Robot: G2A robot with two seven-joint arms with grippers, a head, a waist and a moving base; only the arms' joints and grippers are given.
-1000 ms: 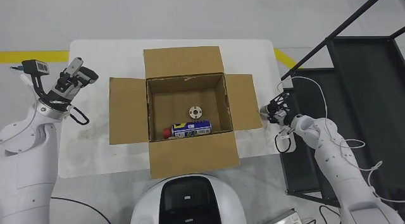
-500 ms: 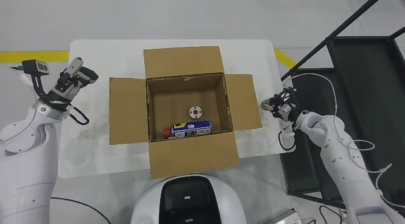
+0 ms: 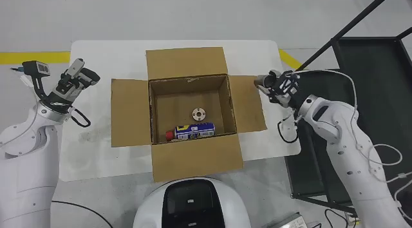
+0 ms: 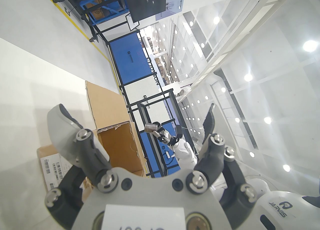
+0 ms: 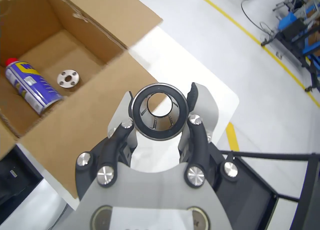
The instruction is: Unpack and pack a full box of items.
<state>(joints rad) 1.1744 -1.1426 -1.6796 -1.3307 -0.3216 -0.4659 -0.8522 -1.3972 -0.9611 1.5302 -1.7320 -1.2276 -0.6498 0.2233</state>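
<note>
White table point(image 3: 96, 60), black rack point(image 3: 380, 67) (just beside)

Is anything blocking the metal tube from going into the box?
Nothing visible does. The right pincer holds the metal tube near the box's right flap; the box is open. A spray can and a disc lie inside, with bare floor beside them.

Pale grey floor point(image 3: 193, 2), yellow line point(image 3: 26, 57) at 9 o'clock of the white table point(image 3: 122, 60), black metal rack point(image 3: 373, 67) at 3 o'clock, bright ceiling spotlights point(image 4: 310, 45) overhead.
</note>
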